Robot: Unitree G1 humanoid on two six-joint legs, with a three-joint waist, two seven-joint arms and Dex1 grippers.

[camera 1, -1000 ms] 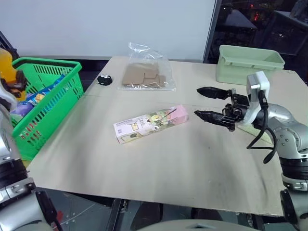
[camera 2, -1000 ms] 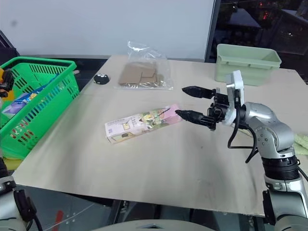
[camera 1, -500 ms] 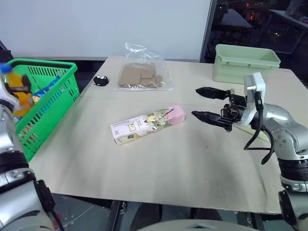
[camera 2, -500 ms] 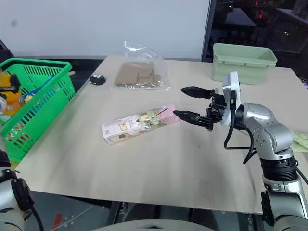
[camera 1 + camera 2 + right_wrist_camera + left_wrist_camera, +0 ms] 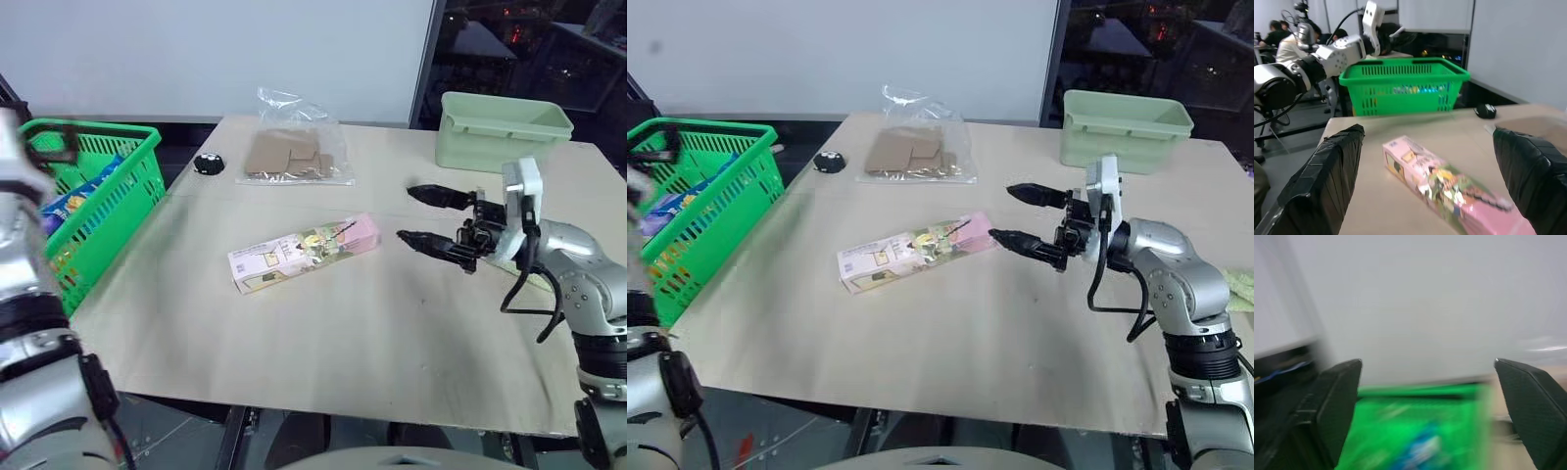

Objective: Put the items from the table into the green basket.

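The long pink-and-white carton lies flat on the beige table, near its middle. My right gripper hovers just right of the carton's pink end, open, pointing at it, with nothing between its fingers. In the right wrist view the carton lies between and ahead of those fingers. The green basket stands off the table's left edge with colourful packets inside. My left gripper is open and empty above the basket, blurred by motion.
A clear bag of brown cardboard pieces and a small black round object lie at the table's back. A pale green tub stands at the back right. A light green cloth lies beside my right arm.
My left gripper, which held an orange bottle over the basket, has opened and the bottle is no longer in it. The right gripper and the carton have stayed put.
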